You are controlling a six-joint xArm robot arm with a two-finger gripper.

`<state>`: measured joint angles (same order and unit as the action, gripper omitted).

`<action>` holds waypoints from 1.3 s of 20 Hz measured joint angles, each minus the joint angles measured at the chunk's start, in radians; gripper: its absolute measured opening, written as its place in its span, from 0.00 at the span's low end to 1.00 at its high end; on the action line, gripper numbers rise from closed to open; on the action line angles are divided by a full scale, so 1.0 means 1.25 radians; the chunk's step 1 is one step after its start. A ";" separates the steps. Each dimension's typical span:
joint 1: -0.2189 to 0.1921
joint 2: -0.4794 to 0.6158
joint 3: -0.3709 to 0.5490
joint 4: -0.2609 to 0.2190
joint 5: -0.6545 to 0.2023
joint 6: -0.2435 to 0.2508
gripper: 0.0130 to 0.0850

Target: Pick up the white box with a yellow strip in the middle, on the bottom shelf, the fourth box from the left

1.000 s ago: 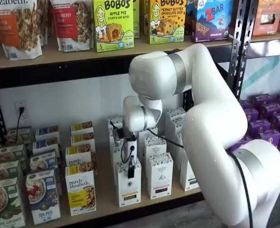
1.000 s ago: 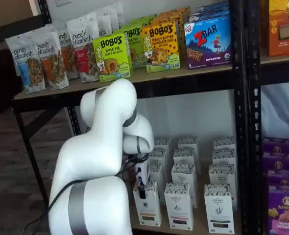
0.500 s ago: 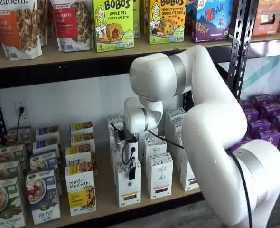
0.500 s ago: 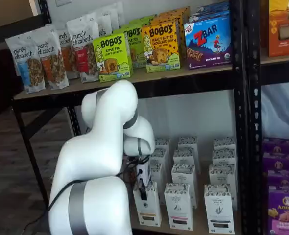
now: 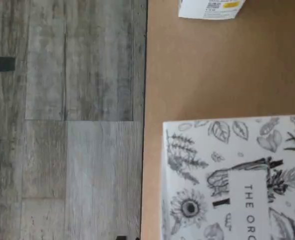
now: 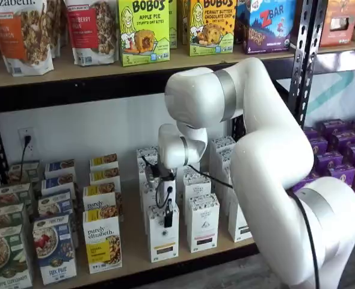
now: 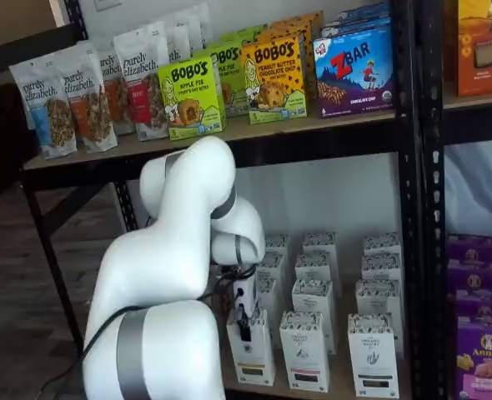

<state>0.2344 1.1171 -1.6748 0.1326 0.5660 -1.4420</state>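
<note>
Bottom shelf (image 6: 135,256) carrying rows of cartons, fronts facing out for an easy reach. White box (image 6: 163,235) at the front edge, directly beneath the end effector (image 6: 167,218), yellow strip low on its face. Black fingers side-on against its top; spread or pinching, impossible to tell.

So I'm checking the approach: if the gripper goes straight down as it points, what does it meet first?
Most likely the top of the white box directly under the gripper, standing on the bottom shelf; depth is hard to judge.

Matt pale wooden bottom shelf (image 5: 202,70); matt paper white box (image 6: 163,238); glossy arm (image 6: 268,156).
</note>
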 joint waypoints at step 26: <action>0.008 0.011 -0.018 -0.004 0.012 0.012 0.72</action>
<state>0.2445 1.1304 -1.6969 0.1275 0.5806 -1.4267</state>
